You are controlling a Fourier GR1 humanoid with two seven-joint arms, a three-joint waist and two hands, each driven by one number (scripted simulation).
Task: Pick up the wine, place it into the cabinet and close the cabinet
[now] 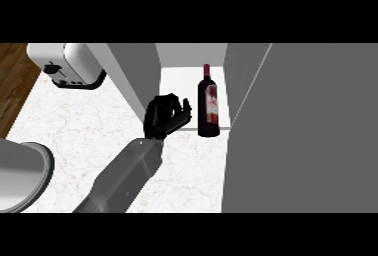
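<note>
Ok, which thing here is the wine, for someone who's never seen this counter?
Find the open cabinet at the back of the counter. The wine stands in front of its white shelf, just right of the black hand. It is the only bottle: dark, slim, red-capped.

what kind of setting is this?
Most likely a home kitchen counter: a toaster on a pale marble-look countertop, an open cabinet with a wine bottle standing in front of it, and wood flooring beyond the counter edge.
</note>
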